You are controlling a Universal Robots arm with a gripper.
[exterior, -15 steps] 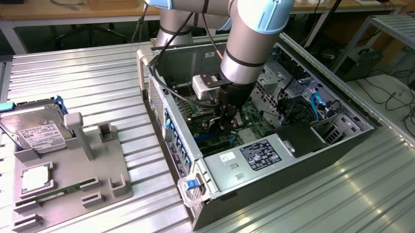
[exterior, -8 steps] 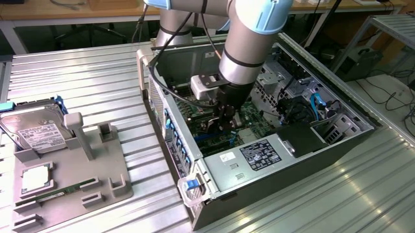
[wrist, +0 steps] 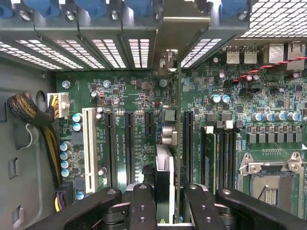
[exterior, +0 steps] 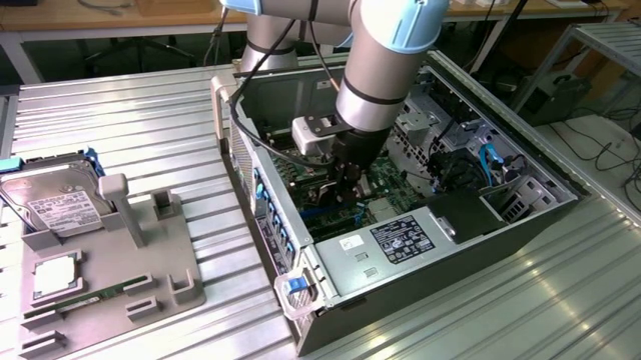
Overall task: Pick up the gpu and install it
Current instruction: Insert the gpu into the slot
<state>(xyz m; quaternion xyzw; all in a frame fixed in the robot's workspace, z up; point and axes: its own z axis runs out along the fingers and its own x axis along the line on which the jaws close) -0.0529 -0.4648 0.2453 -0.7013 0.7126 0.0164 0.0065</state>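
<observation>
Exterior high, oblique — wrist close above motherboard (wrist: 144,120).

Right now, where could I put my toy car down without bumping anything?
The ribbed metal table behind the grey tray is bare, and so is the stretch at the exterior view's right of the computer case. Inside the case, around the gripper, it's crowded.

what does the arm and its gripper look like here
The arm is a silver-grey tube with pale blue joint caps and a black cable running down it. A small grey camera box sits at the wrist. The gripper is black, with bolted linkage fingers.
</observation>
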